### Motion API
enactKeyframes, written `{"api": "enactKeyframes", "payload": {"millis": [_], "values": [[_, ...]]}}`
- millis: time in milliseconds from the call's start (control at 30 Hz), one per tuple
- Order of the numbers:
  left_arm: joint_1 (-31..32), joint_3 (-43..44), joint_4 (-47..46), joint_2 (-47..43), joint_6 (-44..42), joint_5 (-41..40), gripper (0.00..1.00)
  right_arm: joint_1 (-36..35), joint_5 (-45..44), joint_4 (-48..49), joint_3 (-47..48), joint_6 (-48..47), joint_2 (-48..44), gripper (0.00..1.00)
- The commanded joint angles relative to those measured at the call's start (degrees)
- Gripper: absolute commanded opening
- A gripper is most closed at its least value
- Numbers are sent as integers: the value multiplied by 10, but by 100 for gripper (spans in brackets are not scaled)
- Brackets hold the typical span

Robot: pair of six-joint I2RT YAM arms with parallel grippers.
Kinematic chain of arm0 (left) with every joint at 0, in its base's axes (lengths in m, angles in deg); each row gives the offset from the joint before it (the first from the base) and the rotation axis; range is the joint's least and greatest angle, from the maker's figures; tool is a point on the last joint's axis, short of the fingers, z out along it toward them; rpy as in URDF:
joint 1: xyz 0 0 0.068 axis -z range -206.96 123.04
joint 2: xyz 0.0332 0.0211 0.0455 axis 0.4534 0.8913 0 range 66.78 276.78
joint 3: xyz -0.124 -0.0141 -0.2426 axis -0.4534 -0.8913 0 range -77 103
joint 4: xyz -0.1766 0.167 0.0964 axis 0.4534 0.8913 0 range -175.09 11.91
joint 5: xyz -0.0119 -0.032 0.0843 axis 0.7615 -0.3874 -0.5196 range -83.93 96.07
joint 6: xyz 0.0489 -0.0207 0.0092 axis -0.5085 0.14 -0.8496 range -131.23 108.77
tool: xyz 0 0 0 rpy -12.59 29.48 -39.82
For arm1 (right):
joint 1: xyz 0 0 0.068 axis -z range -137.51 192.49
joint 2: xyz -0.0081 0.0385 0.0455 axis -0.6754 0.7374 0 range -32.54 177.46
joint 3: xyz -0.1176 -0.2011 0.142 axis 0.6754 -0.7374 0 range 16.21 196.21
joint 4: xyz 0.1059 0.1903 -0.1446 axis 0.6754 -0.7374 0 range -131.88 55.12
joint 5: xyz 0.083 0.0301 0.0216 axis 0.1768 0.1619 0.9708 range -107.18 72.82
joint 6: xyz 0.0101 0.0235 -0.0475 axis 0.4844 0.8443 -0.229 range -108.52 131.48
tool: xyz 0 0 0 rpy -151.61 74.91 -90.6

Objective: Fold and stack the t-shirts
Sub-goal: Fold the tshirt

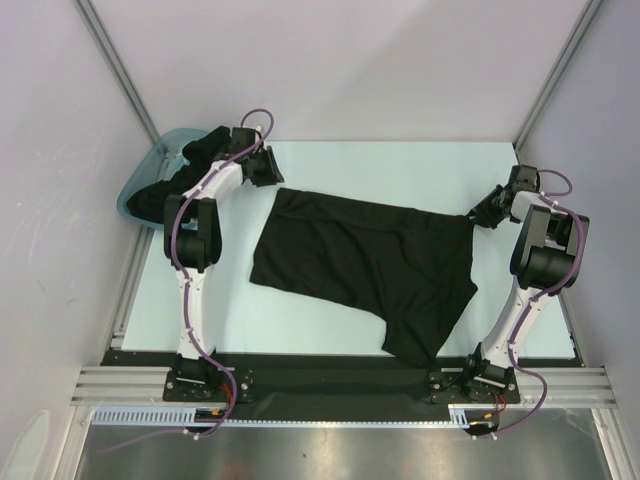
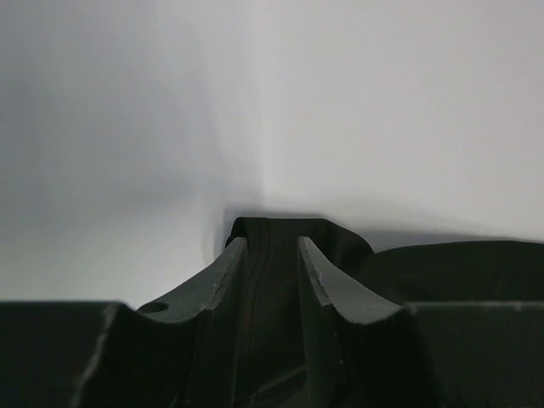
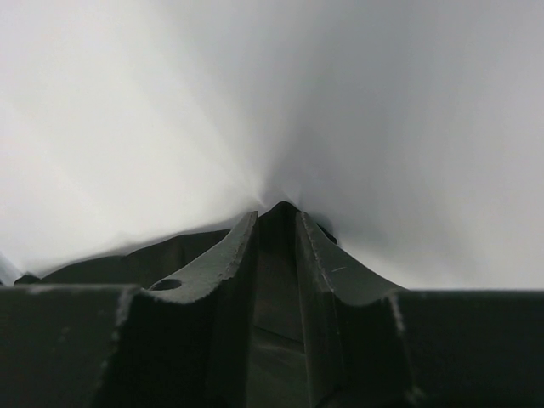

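1. The left gripper [image 2: 272, 244] has its two dark fingers [image 2: 223, 276] part open and empty, just above a corner of a plain black short-sleeved t-shirt [image 2: 459, 268] of soft matte cloth. The cloth below shows through the gap between them and just past the tips.
2. The right gripper [image 3: 278, 217] is clamped on an edge of the same t-shirt. Its fingers [image 3: 321, 255] pinch a small peak of black cloth at their tips.
3. Only the wrist cameras show cloth between the fingers. Beyond it they show little but blank white wall.
4. Only the overhead camera shows the layout. The t-shirt lies spread across the middle of a pale table [image 1: 400, 160]. Its far-left corner is at the left gripper, and its far-right corner is drawn to a taut point at the right gripper. One part reaches toward the near right edge.
5. The left arm [image 1: 190, 240] rises from its base at the near left. It bends at a dark elbow and reaches far, toward the far-left corner of the table.
6. The right arm [image 1: 545, 250] rises from the near right. It bends at its elbow, and its wrist turns left toward the t-shirt.
7. A teal plastic tub [image 1: 140, 180] sits at the far left, just beside the left arm's wrist. A heap of black cloth [image 1: 195, 150] lies in it.
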Motion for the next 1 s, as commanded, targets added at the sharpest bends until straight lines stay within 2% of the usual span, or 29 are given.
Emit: {"api": "enactKeyframes", "payload": {"millis": [0,100,133,200,300,367,467,667,967], "values": [[3,1,-14,-20,1,9,35,-2,-1,11,8,-5,12,27],[3,-2,-15,-19,3,6,36,-1,-1,14,9,-4,14,15],[3,-3,-15,-17,3,5,38,0,-5,13,8,-4,13,5],[3,1,-16,-12,4,0,40,0,-18,10,8,-3,10,0],[3,19,-14,1,6,0,46,3,-29,5,8,-2,-2,0],[3,29,-11,17,15,2,46,4,-33,2,8,-4,-8,0],[3,58,9,44,33,14,40,5,-29,2,8,-5,-7,0],[7,58,21,52,48,-4,36,6,-23,9,8,-1,-3,0],[9,-20,-13,-6,39,-41,37,9,-22,10,5,-2,-5,0]]}}
